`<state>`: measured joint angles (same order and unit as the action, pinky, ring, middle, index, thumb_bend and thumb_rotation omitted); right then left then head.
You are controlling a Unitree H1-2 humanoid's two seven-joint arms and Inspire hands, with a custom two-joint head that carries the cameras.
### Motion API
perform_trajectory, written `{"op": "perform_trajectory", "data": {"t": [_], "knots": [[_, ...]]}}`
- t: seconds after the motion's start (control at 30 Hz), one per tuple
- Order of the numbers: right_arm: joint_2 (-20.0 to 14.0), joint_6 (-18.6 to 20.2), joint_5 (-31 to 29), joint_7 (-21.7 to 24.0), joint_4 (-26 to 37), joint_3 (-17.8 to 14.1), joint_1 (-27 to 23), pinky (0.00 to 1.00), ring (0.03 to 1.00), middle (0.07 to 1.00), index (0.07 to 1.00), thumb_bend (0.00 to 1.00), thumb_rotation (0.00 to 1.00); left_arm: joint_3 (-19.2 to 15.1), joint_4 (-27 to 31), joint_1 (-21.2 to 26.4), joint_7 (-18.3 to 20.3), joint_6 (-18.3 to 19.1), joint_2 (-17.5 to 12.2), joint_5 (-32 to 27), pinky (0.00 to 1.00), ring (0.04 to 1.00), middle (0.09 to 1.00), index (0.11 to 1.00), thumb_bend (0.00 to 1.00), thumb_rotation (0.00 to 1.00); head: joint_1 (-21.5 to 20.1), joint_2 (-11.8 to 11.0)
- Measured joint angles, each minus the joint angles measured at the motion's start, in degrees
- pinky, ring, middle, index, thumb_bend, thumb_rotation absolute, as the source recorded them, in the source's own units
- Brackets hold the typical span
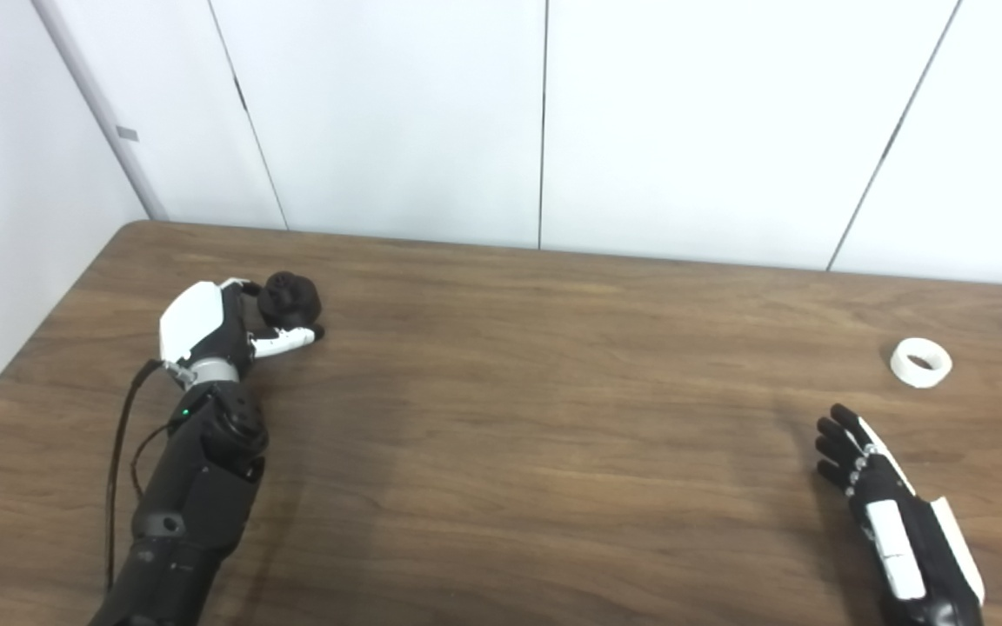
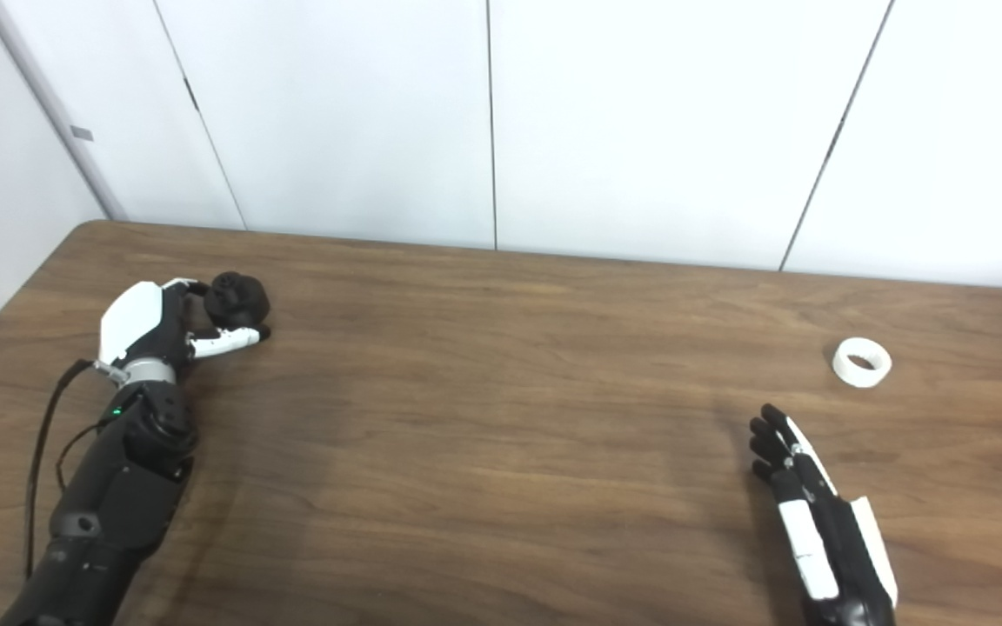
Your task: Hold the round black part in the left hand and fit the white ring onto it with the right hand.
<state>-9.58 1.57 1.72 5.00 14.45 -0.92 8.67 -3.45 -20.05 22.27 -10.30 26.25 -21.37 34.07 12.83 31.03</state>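
Note:
The round black part is at the far left of the wooden table. My left hand is open around it, with fingers over its left side and the white thumb under its near side. The white ring lies flat on the table at the right, on its own. My right hand is low at the near right, open with its fingers stretched out and nothing in it. It is a short way nearer and to the left of the ring.
White wall panels stand right behind the table's far edge, and a wall runs along the left side. A black cable hangs beside my left forearm.

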Motion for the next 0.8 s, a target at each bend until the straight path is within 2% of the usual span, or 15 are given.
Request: {"op": "perform_trajectory", "data": {"t": [0.47,0.67,0.8], "knots": [[0.0,0.3,0.1,0.0,0.3,0.1,0.1,0.89,0.905,0.911,0.926,0.68,0.97,1.0,-1.6,1.2,-1.4,-0.2,0.2,-2.2,1.00,0.923,0.865,0.750,0.87,0.29,-0.2,0.3],[0.0,0.3,0.0,-0.1,0.4,0.0,0.1,0.89,0.907,0.906,0.923,0.66,0.96,3.0,-1.6,1.3,-2.8,-0.3,-0.4,-2.2,1.00,0.903,0.836,0.711,0.86,0.26,-0.2,0.4],[0.0,0.4,0.0,0.0,0.4,0.1,0.2,0.89,0.913,0.910,0.926,0.67,0.97,4.0,-1.6,1.3,-3.2,-0.3,-0.9,-1.8,0.99,0.905,0.840,0.715,0.86,0.26,-0.2,0.4]]}}
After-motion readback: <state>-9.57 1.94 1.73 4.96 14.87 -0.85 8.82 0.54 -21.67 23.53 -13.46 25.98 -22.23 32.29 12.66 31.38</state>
